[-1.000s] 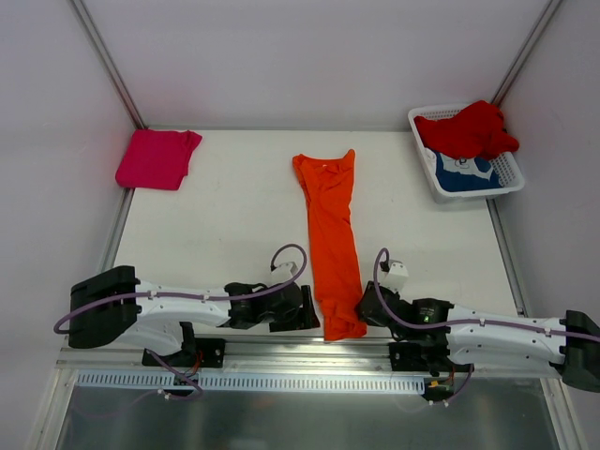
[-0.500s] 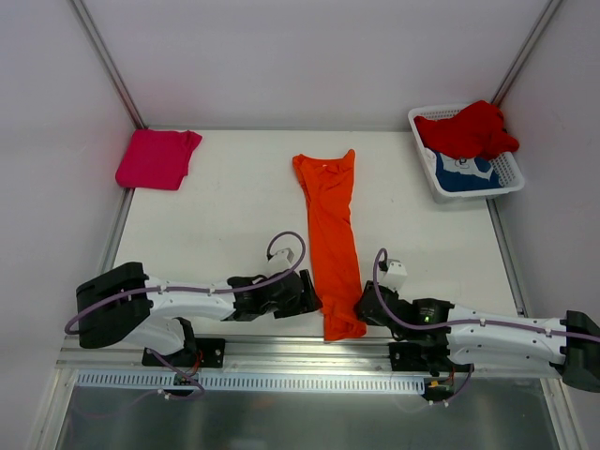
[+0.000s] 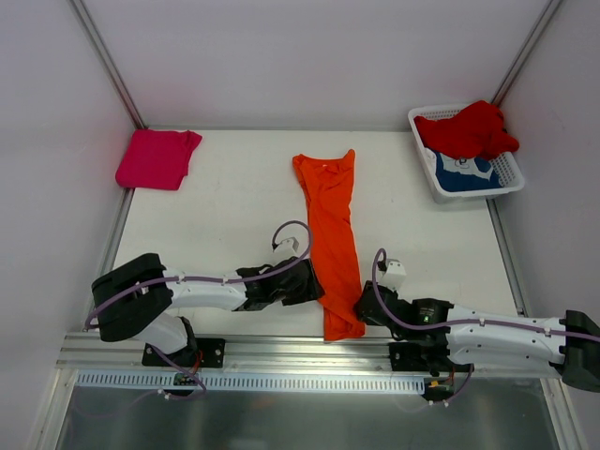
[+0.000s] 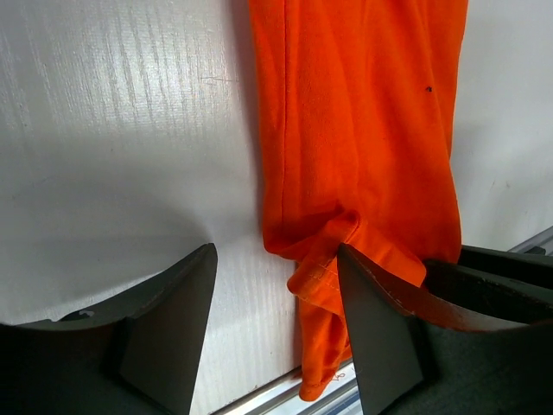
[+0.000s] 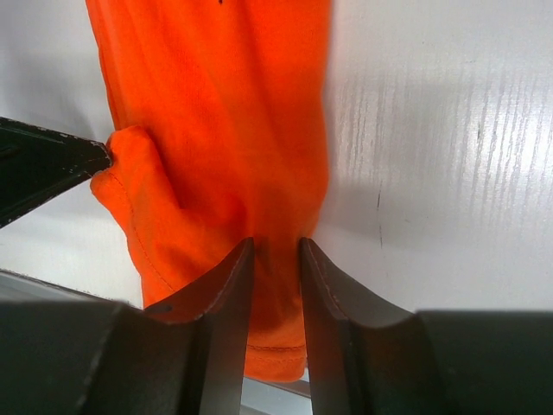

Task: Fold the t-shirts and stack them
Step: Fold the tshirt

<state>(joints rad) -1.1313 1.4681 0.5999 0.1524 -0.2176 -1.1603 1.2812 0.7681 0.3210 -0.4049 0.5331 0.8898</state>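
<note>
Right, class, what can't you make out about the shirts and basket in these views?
Blue shirt: top view, mostly buried under the red shirt; its print too small to read.
Orange shirt, collar end: both wrist views, cut off at the top edge.
Basket floor: top view, covered by shirts.

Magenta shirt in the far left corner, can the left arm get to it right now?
Probably yes: the left gripper is open, holding nothing, and only bare table lies between it and the magenta shirt.
</note>
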